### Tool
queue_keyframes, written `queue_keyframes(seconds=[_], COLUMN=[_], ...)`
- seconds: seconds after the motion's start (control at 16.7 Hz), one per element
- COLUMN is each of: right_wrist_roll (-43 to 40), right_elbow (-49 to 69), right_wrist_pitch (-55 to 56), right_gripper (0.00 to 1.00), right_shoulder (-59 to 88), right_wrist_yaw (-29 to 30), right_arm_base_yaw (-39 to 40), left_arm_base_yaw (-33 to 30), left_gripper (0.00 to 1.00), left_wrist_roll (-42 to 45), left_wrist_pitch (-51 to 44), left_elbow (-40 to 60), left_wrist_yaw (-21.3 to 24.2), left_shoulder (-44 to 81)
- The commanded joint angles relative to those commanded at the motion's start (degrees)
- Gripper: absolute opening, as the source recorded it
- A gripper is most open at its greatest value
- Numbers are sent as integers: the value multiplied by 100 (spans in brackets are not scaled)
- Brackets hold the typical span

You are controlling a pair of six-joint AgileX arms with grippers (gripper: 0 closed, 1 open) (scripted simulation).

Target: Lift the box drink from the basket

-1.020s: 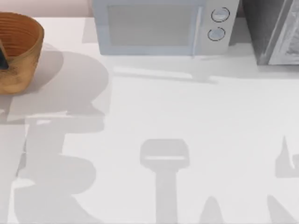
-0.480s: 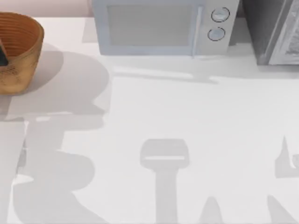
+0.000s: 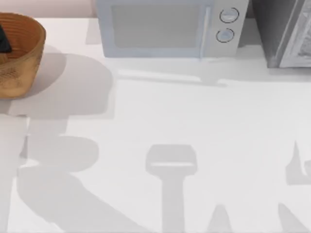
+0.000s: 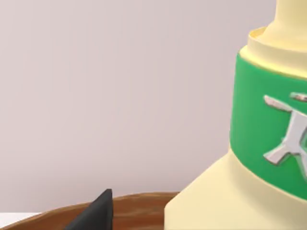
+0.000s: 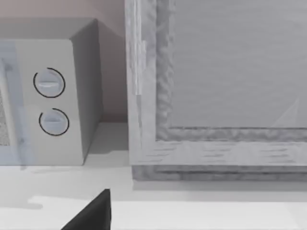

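Note:
The basket [image 3: 19,58], round and orange-brown, stands at the table's far left corner. A dark part of my left gripper [image 3: 4,41] shows over its inside at the picture's left edge. In the left wrist view the box drink [image 4: 261,143] is very close: pale yellow with a green band bearing a silver mark. It rises above the basket's brown rim [image 4: 139,208]. A dark tip of the left gripper [image 4: 96,215] lies beside the carton with a gap between them. A dark tip of my right gripper [image 5: 93,213] shows low over the table, facing the back right appliances.
A grey-white microwave [image 3: 165,29] with two round knobs stands at the back middle. A second grey appliance [image 3: 286,34] stands at the back right. Arm shadows lie across the bare white table [image 3: 204,121] in front.
The dark part of my left gripper over the basket has shifted toward the far rim. The left arm's shadow on the table has changed shape. The right arm has not moved.

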Motion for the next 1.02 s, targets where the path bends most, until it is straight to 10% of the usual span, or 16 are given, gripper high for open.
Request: queue_keyframes(seconds=[0.3,1.02], right_wrist_roll=[0,0], right_elbow=[0,0], right_wrist_pitch=[0,0], right_gripper=[100,100], right_shoulder=[0,0], right_wrist_yaw=[0,0], right_arm_base_yaw=[0,0], left_arm_base_yaw=[-9,-9], left_gripper=[100,10], left_wrist_roll=[-1,-1], left_wrist_pitch=[-22,-22], left_elbow=[57,57], left_wrist_yaw=[-8,-8], left_shoulder=[34,34])
